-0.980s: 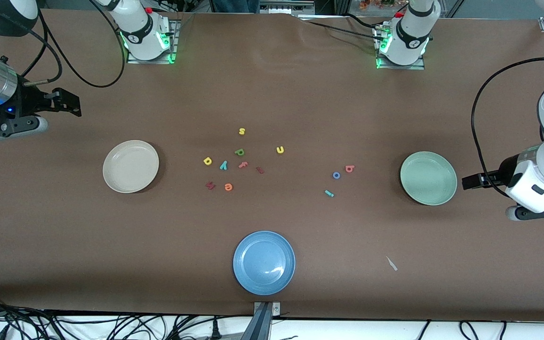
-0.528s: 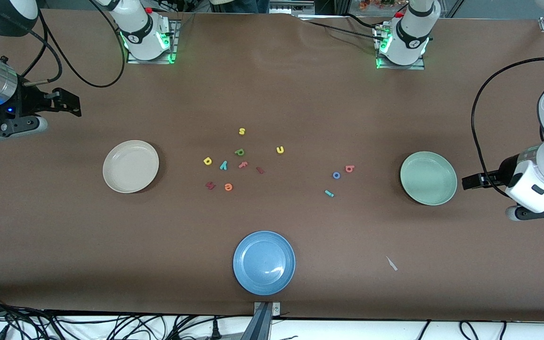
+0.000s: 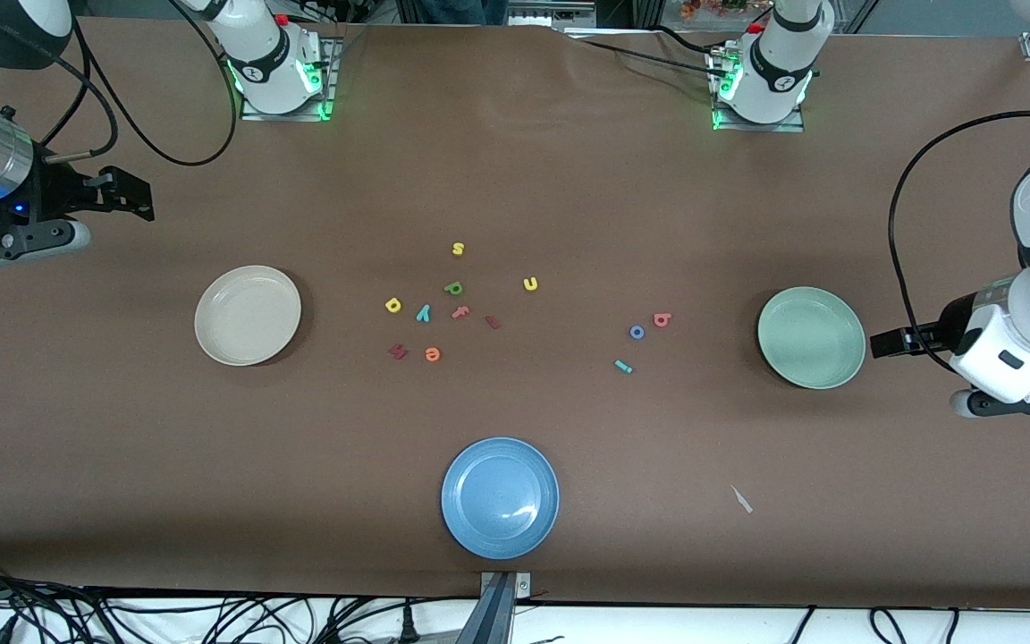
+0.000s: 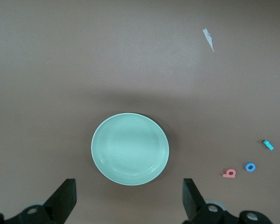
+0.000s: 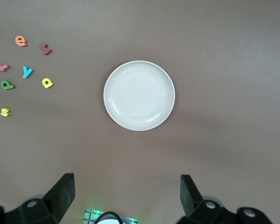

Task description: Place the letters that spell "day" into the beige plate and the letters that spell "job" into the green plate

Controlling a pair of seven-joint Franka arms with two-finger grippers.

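The beige plate (image 3: 248, 315) (image 5: 139, 95) and the green plate (image 3: 811, 337) (image 4: 129, 148) lie empty near opposite ends of the table. Mid-table lie the yellow "d" (image 3: 393, 305), green "a" (image 3: 454, 288) and teal "y" (image 3: 424, 312). Closer to the green plate lie the teal "j" (image 3: 623, 366), blue "o" (image 3: 637, 332) and salmon "b" (image 3: 662, 319). My left gripper (image 3: 877, 343) (image 4: 129, 191) hangs open and empty beside the green plate. Near the table's end by the beige plate, my right gripper (image 3: 135, 201) (image 5: 127, 184) is also open and empty.
A blue plate (image 3: 500, 497) lies near the front edge. Other letters are mixed in mid-table: yellow "s" (image 3: 458, 249), yellow "u" (image 3: 530, 283), salmon "f" (image 3: 460, 312), orange "e" (image 3: 432, 354) and two dark red ones (image 3: 399, 351). A paper scrap (image 3: 741, 499) lies near the front.
The left arm has crept slightly toward the green plate. The right arm, the letters and the plates have not moved.
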